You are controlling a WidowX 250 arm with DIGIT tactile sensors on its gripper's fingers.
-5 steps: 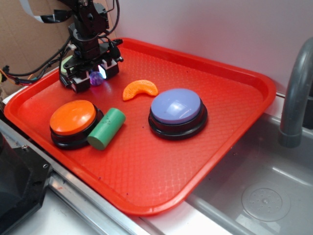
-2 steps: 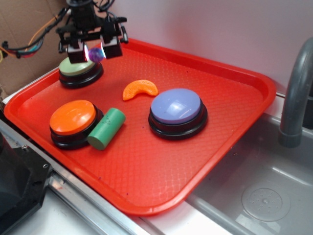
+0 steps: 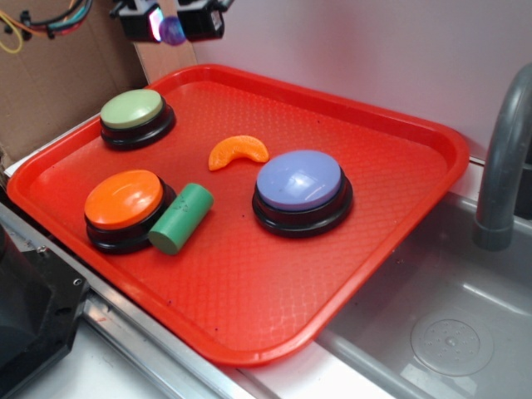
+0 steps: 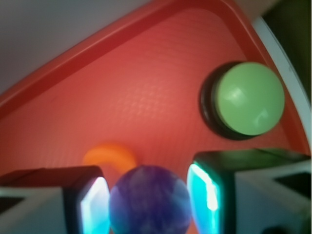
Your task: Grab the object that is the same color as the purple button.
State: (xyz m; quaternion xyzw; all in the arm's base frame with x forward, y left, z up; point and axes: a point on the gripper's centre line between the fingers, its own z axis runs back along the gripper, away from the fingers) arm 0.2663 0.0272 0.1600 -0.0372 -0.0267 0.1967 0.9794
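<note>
My gripper is high above the tray's far left corner, shut on the small glossy purple ball. In the wrist view the ball sits between my two glowing fingers, well above the tray. The purple button, a large lavender-blue dome on a black base, sits in the middle of the red tray, far to the right of my gripper.
A green button is at the tray's far left, also in the wrist view. An orange button, a green cylinder and an orange wedge lie on the tray. A grey tap and sink are at right.
My gripper has risen from the tray beside the green button to high above it, carrying the purple ball up with it. The green button is now uncovered.
</note>
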